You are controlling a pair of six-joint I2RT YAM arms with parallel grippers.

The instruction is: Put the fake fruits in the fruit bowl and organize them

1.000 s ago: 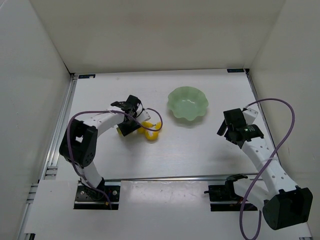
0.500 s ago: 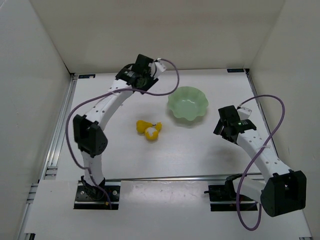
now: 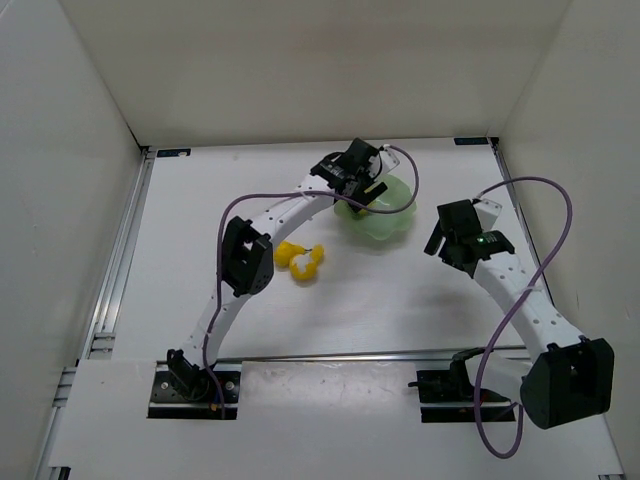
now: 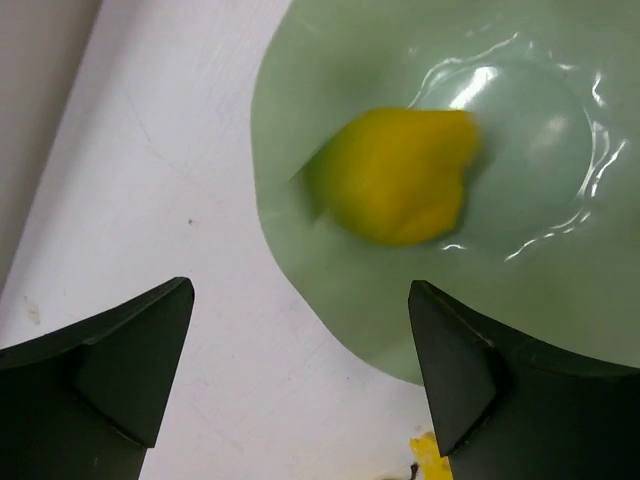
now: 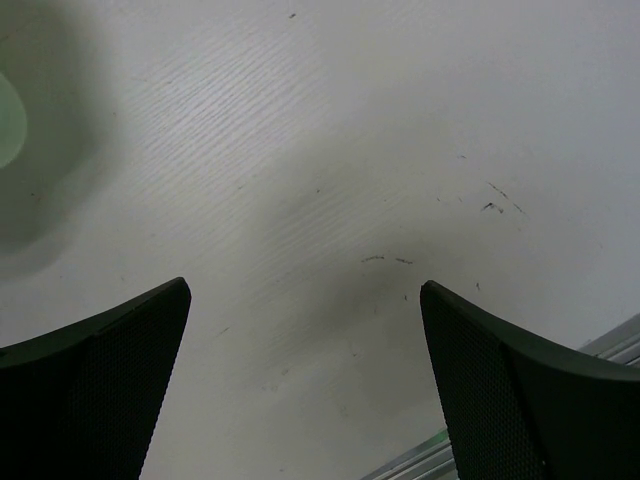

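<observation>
Above the left rear part of the fruit bowl (image 3: 392, 222): left claw (image 3: 362, 195), arm stretched far out across the desk (image 3: 200, 220). From the left wrist, claw (image 4: 300, 380) spread wide, dark fingers (image 4: 120, 370) at either lower corner, nothing between them. Straight below, pale green bowl (image 4: 330, 310) with one yellow fruit (image 4: 395, 180) inside, toward its near-left wall, outline blurred; whether at rest, impossible to tell. Sliver of yellow at the bottom edge of that view, too little to name. On the bare desk, left of and nearer than the bowl, well apart from it: pair of yellow fruits (image 3: 291, 254), touching each other, beside the left arm's elbow. Right of the bowl, near its rim but clear of it: right claw (image 3: 441, 243), low over the desk. From the right wrist, claw (image 5: 305, 380) likewise wide open and empty, only scuffed white desk (image 5: 330, 150) beneath, a pale green trace of the bowl (image 5: 8, 120) at the far left edge.
</observation>
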